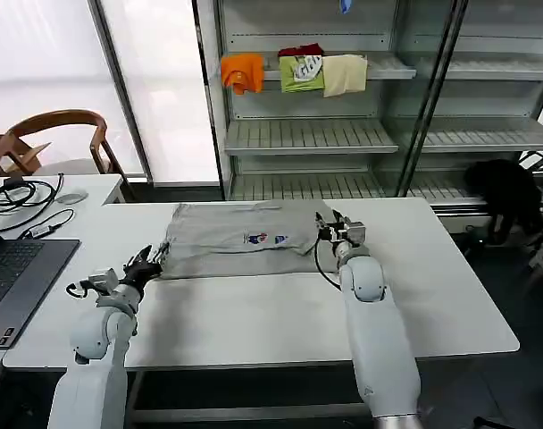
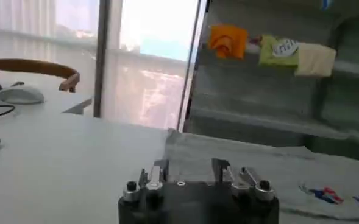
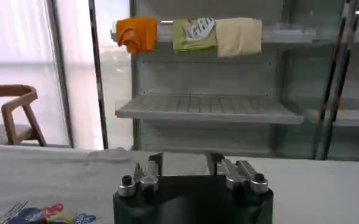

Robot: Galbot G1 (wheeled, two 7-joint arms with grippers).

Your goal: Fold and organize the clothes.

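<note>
A light grey shirt [image 1: 240, 234] with a small multicolour chest print lies spread flat on the white table [image 1: 271, 313]. My left gripper [image 1: 152, 260] sits low at the shirt's near left corner, open, fingers pointing at the cloth edge. In the left wrist view the left gripper [image 2: 188, 164] stands open with the shirt [image 2: 270, 167] just ahead of it. My right gripper [image 1: 329, 227] is above the shirt's right edge, open. In the right wrist view the right gripper [image 3: 184, 159] is open over grey cloth [image 3: 57, 182], the print low beside it.
A laptop [image 1: 17, 273], cables and a mouse [image 1: 71, 197] lie on the side desk at left, with a wooden chair [image 1: 53, 134] behind. The shelf rack [image 1: 343, 134] holds orange, green and cream folded garments. A black heap of cloth [image 1: 508, 192] sits at right.
</note>
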